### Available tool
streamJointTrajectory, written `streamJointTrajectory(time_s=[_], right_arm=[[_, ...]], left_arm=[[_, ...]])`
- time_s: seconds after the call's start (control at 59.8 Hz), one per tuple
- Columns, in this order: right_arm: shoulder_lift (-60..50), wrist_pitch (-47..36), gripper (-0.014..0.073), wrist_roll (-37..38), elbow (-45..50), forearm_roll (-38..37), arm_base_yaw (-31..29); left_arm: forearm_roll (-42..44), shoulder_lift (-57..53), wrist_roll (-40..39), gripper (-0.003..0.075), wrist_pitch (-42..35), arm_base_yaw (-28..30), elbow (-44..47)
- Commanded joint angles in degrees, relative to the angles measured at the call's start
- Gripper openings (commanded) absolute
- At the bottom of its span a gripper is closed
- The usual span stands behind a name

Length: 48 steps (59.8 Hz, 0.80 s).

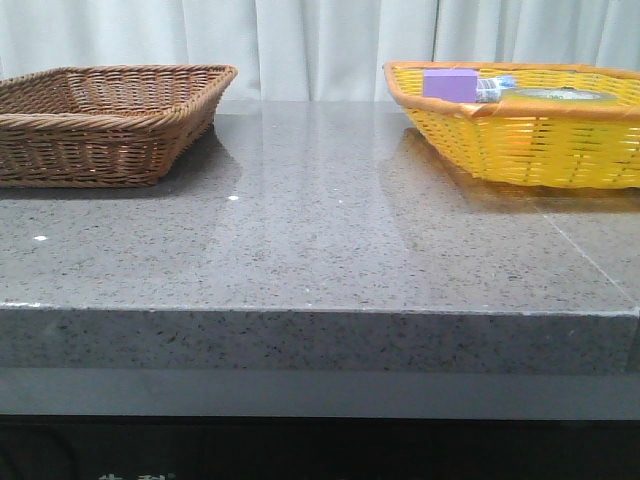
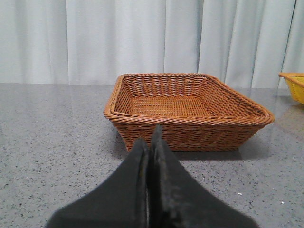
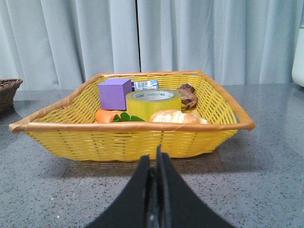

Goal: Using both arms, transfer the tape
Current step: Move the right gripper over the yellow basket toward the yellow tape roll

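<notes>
The tape, a wide yellow roll with a white core and green print, lies flat in the yellow basket; its top shows over the basket's rim in the front view. My right gripper is shut and empty, low over the table, short of the yellow basket's near wall. My left gripper is shut and empty, just short of the brown wicker basket. Neither arm shows in the front view.
The yellow basket at the table's back right also holds a purple box, a small bottle, a croissant, an orange carrot and a brown item. The brown basket stands at the back left.
</notes>
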Motion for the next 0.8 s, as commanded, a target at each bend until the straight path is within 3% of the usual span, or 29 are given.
streamJointTrajectory(time_s=[0.0, 0.652, 0.786], right_arm=[[-1.48, -5.11, -0.0071, -0.08, -1.53, -0.55, -0.10], [-1.48, -5.60, -0.0071, -0.08, -1.53, -0.55, -0.10], [-1.48, -6.25, -0.0071, -0.08, -1.58, -0.55, -0.10]], left_arm=[[-0.58, -1.04, -0.40, -0.0020, -4.51, 0.16, 2.23], [-0.58, -1.04, -0.40, -0.0020, -4.73, 0.16, 2.23], [-0.71, -1.04, -0.40, -0.0020, -8.22, 0.16, 1.92]])
